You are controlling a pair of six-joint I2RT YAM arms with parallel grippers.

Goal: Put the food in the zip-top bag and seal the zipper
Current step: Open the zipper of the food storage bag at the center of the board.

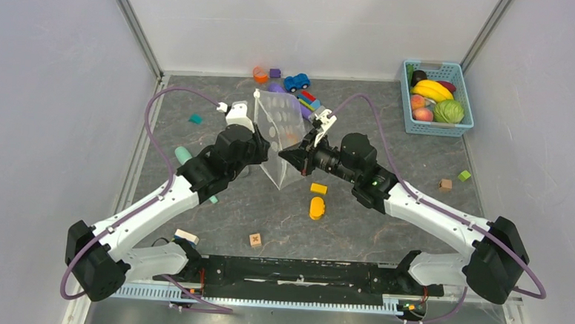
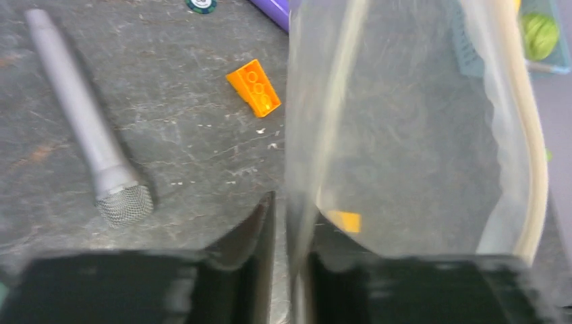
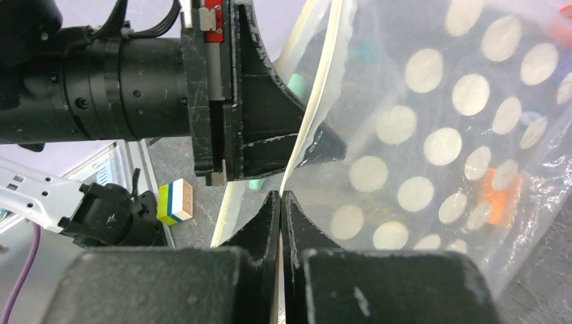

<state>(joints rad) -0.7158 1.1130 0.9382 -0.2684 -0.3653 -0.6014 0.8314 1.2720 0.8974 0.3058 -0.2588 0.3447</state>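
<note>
The clear polka-dot zip-top bag [image 1: 279,124] hangs upright over the middle of the table, between both arms. My right gripper [image 3: 280,196] is shut on its mouth edge, where the whitish zipper [image 3: 317,88] runs down into the jaws. My left gripper [image 2: 290,199] straddles the opposite rim of the bag [image 2: 418,135]; its jaws stand narrowly apart, with a sliver of table showing beside the plastic. The food lies in the blue basket [image 1: 466,104] at the far right: a banana bunch [image 1: 431,89], a cabbage [image 1: 448,111], peaches [image 1: 421,108] and a dark purple piece [image 1: 419,76].
Yellow blocks [image 1: 317,197] lie just near of the bag. A blue car [image 1: 297,81] and small toys sit behind it. A grey toy microphone [image 2: 88,135] and an orange block [image 2: 255,86] lie left of the bag. Loose cubes [image 1: 255,240] [image 1: 464,175] are scattered about.
</note>
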